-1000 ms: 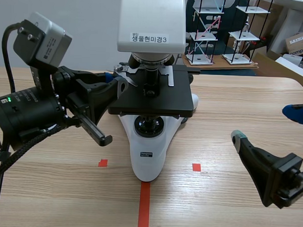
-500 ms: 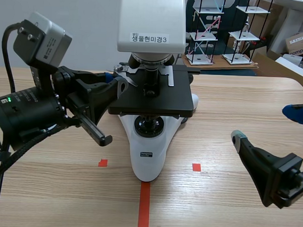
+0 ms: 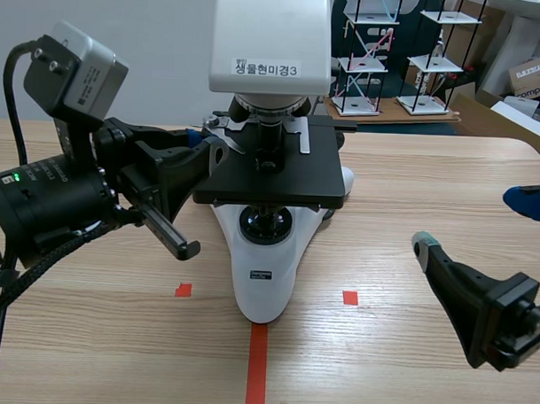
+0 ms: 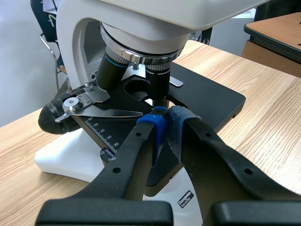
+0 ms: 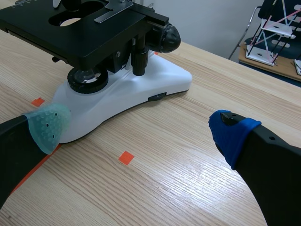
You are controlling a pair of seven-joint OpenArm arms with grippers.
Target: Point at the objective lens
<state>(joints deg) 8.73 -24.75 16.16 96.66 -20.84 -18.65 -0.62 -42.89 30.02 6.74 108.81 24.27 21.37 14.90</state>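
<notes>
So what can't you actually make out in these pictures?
- The microscope top: cut off by the picture's edge in the scene and left wrist views.
- Whether the left tool touches the objective lens: left wrist view, its own pads cover the gap.
- The base label print: scene view, too small.
- One finger of the right tool: scene view, cut by the side edge.

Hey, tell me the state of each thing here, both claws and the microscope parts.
left claw: shut, empty, tips right by the objective lens
right claw: open, empty, above the table
microscope: upright on the table
objective lens: aimed down at the stage
</notes>
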